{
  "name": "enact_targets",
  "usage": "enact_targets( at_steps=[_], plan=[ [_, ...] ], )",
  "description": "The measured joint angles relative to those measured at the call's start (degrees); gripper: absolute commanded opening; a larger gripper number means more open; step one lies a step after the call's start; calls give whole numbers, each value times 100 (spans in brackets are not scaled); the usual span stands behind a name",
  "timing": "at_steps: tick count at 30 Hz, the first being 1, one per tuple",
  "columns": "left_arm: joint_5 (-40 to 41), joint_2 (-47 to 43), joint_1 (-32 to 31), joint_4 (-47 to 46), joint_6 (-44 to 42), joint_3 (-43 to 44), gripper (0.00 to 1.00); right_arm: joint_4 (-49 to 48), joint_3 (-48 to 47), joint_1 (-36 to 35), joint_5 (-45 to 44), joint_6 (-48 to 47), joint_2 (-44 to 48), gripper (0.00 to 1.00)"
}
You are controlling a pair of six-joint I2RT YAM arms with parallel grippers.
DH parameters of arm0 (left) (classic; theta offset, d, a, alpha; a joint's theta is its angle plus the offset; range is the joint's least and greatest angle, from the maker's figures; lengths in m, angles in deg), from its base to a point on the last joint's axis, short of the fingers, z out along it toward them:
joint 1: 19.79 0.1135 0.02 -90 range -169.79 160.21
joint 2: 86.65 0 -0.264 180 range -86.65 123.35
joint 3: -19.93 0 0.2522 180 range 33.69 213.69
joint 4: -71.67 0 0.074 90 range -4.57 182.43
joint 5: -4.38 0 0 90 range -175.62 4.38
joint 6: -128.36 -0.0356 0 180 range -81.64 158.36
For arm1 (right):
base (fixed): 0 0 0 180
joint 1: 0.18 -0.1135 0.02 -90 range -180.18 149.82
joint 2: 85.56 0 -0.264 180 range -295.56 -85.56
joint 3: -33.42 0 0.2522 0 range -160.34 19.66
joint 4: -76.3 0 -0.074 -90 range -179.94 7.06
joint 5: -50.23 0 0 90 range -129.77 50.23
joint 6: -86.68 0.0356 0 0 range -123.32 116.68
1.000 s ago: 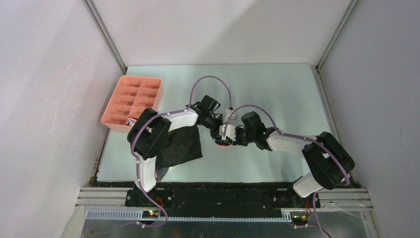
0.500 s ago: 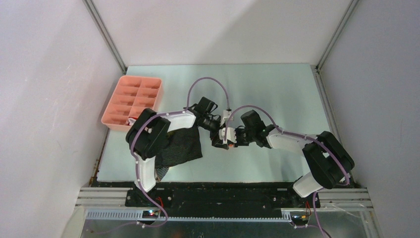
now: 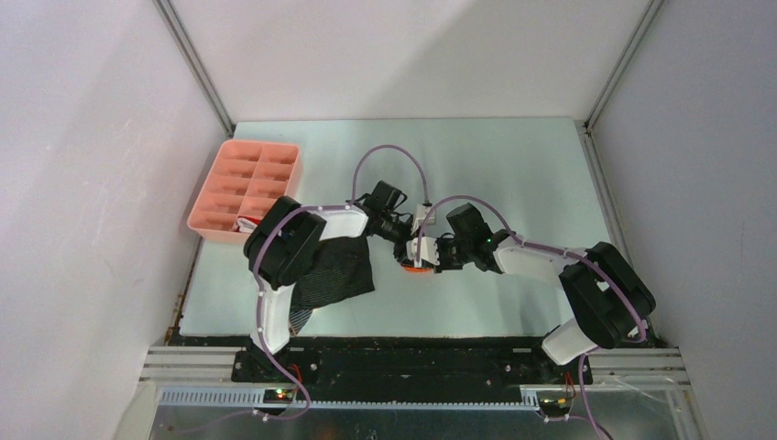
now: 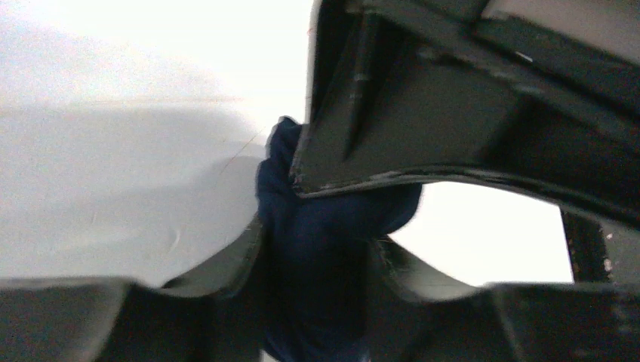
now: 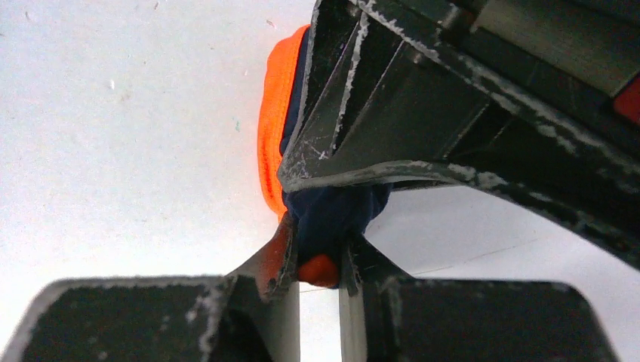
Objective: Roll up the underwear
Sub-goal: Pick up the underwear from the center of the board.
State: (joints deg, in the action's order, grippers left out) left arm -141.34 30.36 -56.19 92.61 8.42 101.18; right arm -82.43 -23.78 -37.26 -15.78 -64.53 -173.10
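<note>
The navy underwear with orange bands (image 3: 417, 267) is bunched into a small roll at the middle of the table, held between both grippers. My left gripper (image 3: 406, 246) is closing on its navy cloth (image 4: 321, 249). My right gripper (image 3: 432, 259) is shut on the other end, where navy cloth and an orange band (image 5: 326, 226) show between the fingers. A dark grey striped underwear (image 3: 337, 270) lies flat under the left arm. A red and white piece (image 3: 246, 222) shows in the tray's near compartment.
The pink compartment tray (image 3: 246, 188) stands at the table's left edge. The left arm's elbow (image 3: 284, 243) hangs over the striped cloth. The grey table (image 3: 513, 165) runs back to the white walls.
Both grippers stayed together on the navy roll, shifting slightly. The left arm's elbow moved a little to the right.
</note>
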Motion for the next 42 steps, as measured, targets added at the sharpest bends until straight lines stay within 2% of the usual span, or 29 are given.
enact_targets(
  at_steps=[1, 4, 6, 7, 8, 9, 10, 11, 12, 14, 18, 21, 24, 28, 31, 35, 38, 42],
  plan=[
    [-9, -4, -7, 46, -9, 13, 3, 13, -2, 13, -17, 17, 0, 1],
    [-7, -9, -4, 129, -9, 15, 0, 37, -7, 15, -13, 105, 4, 7],
    [-2, -20, -4, 153, -4, 15, 0, 46, -7, 15, -15, 162, 13, 29],
    [-4, -44, -4, 170, -4, 28, 0, 57, -7, 20, -15, 186, 26, 35],
    [-4, -42, -7, 214, -2, 59, 0, 103, -9, 26, -11, 236, 48, 51],
    [7, -39, -20, 289, 9, 114, 0, 197, -9, 39, -4, 260, 107, 58],
    [50, -35, -35, 376, 31, 166, 0, 380, -17, 70, 46, 306, 225, 71],
    [140, -42, -48, 487, 107, 240, 0, 693, -24, 181, 162, 350, 472, 77],
    [225, -46, -59, 597, 164, 304, 0, 1043, -39, 299, 363, 437, 789, 90],
    [448, -81, -70, 881, 323, 455, 0, 1694, -120, 695, 691, 627, 1502, 98],
    [1139, -133, -92, 2026, 745, 1060, 0, 2424, -431, 1827, 966, 1541, 3042, 99],
    [1578, -136, -15, 2841, 1010, 1775, 0, 2553, -579, 2341, 1071, 2385, 3497, 100],
    [1928, -291, 223, 3250, 1165, 2293, 0, 2564, -586, 2583, 1145, 3036, 3287, 98],
    [2413, -957, 927, 3613, 997, 2391, 0, 2490, -592, 2710, 1235, 3748, 2514, 92],
    [2603, -1515, 1628, 3694, 586, 2369, 0, 2479, -673, 2715, 1355, 4054, 2155, 90],
    [2529, -1971, 2754, 3821, -367, 2389, 0, 2345, -894, 2715, 1502, 4301, 2022, 88],
    [2516, -1888, 3473, 4367, -1335, 2610, 0, 2221, -994, 2715, 1633, 4391, 2022, 85],
    [2758, -1320, 4009, 5449, -2538, 3318, 0, 2181, -994, 2715, 1779, 4492, 1974, 84]
  ],
)
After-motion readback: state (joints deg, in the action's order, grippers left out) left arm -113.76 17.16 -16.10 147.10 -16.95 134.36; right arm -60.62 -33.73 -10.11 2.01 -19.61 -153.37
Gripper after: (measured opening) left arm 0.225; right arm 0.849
